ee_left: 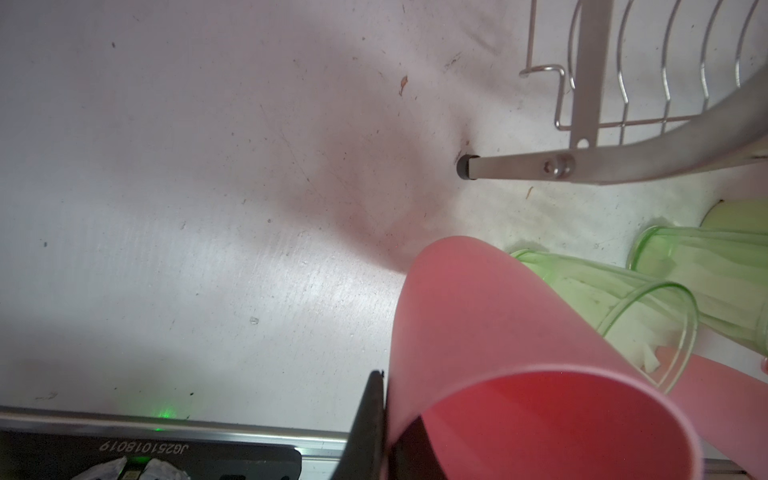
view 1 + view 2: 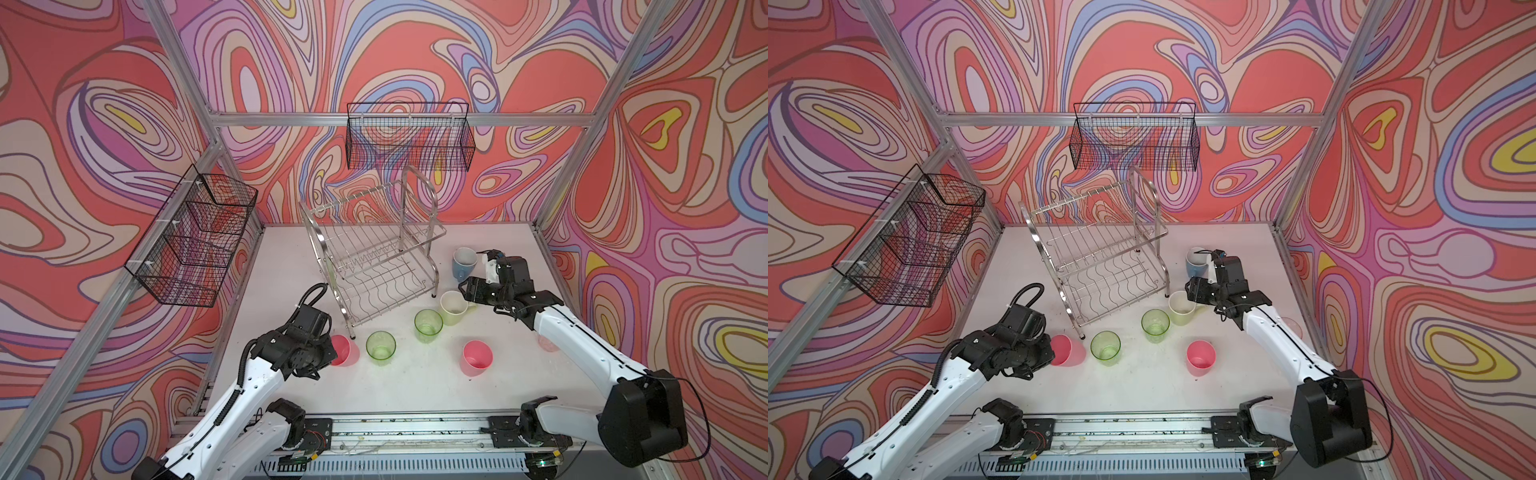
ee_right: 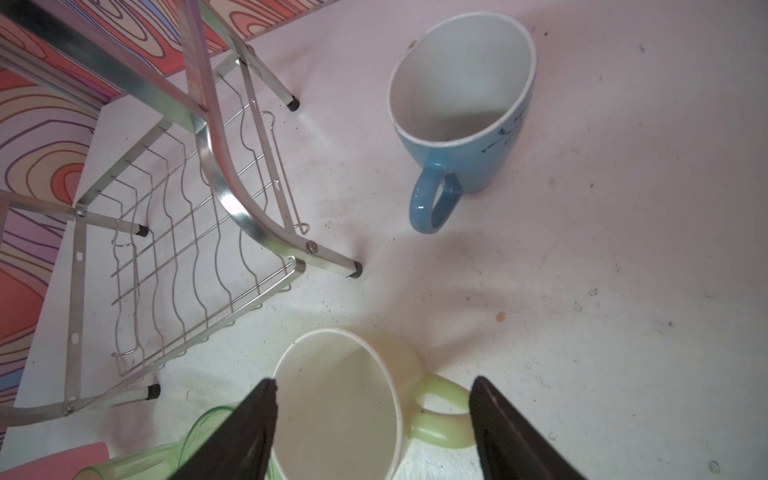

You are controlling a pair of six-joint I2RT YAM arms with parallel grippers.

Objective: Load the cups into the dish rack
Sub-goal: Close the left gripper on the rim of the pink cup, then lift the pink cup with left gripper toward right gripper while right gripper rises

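**Hidden or cut off**
- Clear pinkish cup: mostly behind the right forearm. Only a faint edge shows in both top views.
- Left tool: buried under its own black wrist in both top views. The left wrist view shows it pinched together on the rim wall of the near opaque pink tumbler. One black finger is outside the wall and the other is a dark shape inside the mouth. Whether this tumbler rests flat on the surface cannot be told.
- Right tool: jaws wide apart, one on either side of the pale-green handled mug, rim and handle between them. Contact cannot be told.

**Materials and shapes**
- Shiny silver two-tier wire dish rack: looped tube handles, wavy lower wires, black-capped legs. It stands at the back of the scuffed white surface.
- Left clear green cup and right clear green cup: translucent, upright, in front of the rack.
- Far opaque pink tumbler: matt, standing alone toward the front.
- Blue white-lined mug: glossy, standing to the right of the rack.
- All cups are outside the rack.

**One view only**
- The right wrist view shows a dark painted sprig on the blue mug.
- Only the top views show the black wire mesh baskets on the walls.
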